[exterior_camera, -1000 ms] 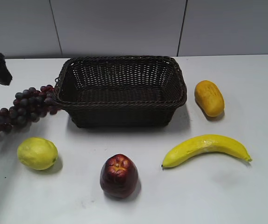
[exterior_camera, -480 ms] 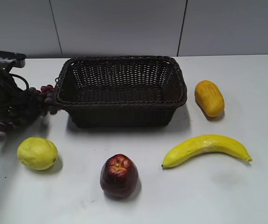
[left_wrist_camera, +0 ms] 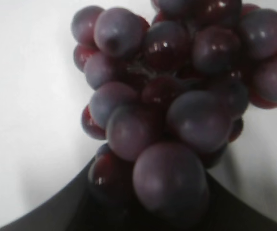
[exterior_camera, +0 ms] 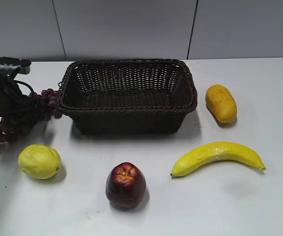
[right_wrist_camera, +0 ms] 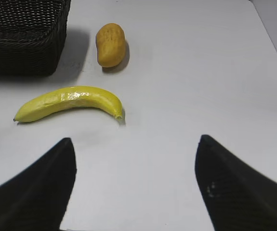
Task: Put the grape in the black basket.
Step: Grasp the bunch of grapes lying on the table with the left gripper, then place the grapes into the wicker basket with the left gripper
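The desk (exterior_camera: 239, 206) is white and crowded, so a swing has little room. The basket (exterior_camera: 129, 96) sits at the back with its near-left rim just beside the grape (exterior_camera: 20, 118), which lies on the desk left of it, one end close against the wicker. My left fingers (exterior_camera: 6, 105) are down over the bunch; the wrist view is filled with berries and I cannot tell whether I have closed on them or how wide I stand. My right fingers (right_wrist_camera: 133, 192) are spread wide and hold nothing, hovering over bare desk near the banana (right_wrist_camera: 68, 102). The risk I judge greatest: a limp bunch gripped at one spot sags, and its trailing end could catch the braided rim or drag the basket. A shallow pinch might slip off the round berries. The lemon (exterior_camera: 39, 161) lies near and could be knocked.
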